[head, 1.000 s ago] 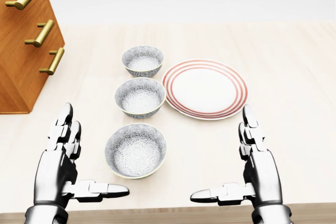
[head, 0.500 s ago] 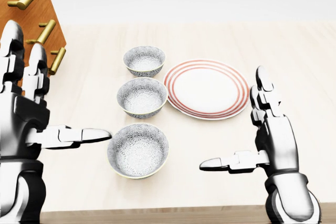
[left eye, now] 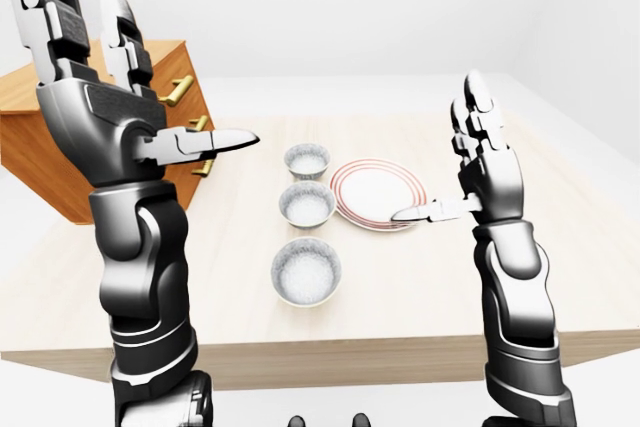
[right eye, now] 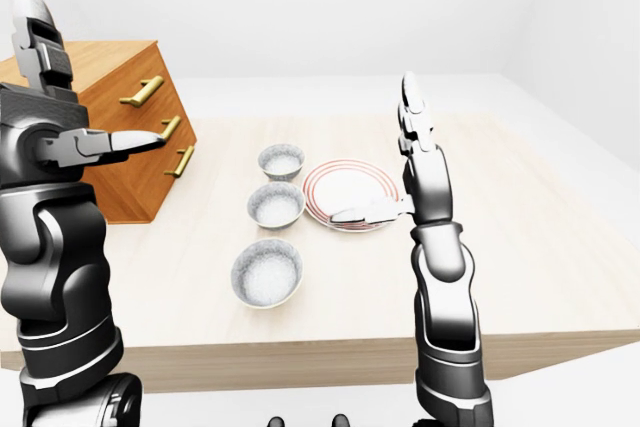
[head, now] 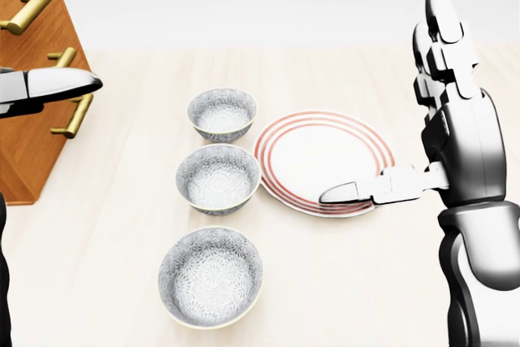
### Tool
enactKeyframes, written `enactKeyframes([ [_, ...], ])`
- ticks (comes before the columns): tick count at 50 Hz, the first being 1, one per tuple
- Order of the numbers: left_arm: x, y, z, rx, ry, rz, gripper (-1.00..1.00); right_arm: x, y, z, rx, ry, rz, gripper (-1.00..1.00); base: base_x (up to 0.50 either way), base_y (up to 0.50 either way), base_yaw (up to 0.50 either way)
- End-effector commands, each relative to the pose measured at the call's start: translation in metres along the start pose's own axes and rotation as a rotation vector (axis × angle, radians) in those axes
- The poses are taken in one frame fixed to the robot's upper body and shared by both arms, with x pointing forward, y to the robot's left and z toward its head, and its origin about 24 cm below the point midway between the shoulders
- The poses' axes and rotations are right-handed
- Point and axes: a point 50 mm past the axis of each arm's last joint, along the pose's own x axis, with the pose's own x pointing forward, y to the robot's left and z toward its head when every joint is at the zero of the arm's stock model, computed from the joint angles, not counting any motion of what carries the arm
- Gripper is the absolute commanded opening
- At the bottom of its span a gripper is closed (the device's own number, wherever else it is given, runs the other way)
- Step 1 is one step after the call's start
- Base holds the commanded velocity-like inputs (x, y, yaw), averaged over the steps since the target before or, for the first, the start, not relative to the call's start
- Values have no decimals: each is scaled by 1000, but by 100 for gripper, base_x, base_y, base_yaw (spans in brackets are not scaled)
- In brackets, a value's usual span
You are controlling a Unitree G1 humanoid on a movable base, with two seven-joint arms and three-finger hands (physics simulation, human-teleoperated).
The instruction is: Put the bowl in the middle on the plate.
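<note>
Three patterned grey bowls stand in a column on the light wooden table (head: 122, 201). The middle bowl (head: 218, 178) sits just left of a white plate with red rings (head: 317, 160), its rim close to the plate's edge. Another bowl (head: 222, 114) lies above it in the head view and a third bowl (head: 210, 276) below. My left hand (left eye: 120, 77) is raised high at the left, open and empty, well above the table. At the right my right hand (left eye: 455, 162) is raised open, its thumb hanging over the plate's lower right edge.
A wooden drawer chest (head: 24, 79) with brass handles stands at the table's left side, close behind my left hand. The table's near edge (left eye: 330, 352) runs below the nearest bowl.
Both hands have risen well up from the table, still open and empty. The bowls and plate sit lower and larger in the head view, so the camera shifted a little.
</note>
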Motion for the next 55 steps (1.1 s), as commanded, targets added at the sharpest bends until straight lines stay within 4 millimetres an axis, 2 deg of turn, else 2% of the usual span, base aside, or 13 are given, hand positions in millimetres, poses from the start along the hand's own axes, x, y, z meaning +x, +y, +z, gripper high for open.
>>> enactKeyframes([
  [1,7,-4,-2,12,-1,-11,100,5,-5,5,-27,-23,-3,100,42,0,0],
  [14,1,-6,-27,54,97,-26,100,6,-2,5,-34,-23,6,100,48,0,0],
  [38,-3,-9,-59,86,223,-27,100,5,-1,10,-45,-41,22,100,50,0,0],
  [46,-5,-7,-93,113,367,-29,100,4,0,16,-52,-68,32,100,0,0,0],
  [55,-24,-4,-135,141,560,-2,100,0,0,17,-56,-67,36,100,0,0,0],
])
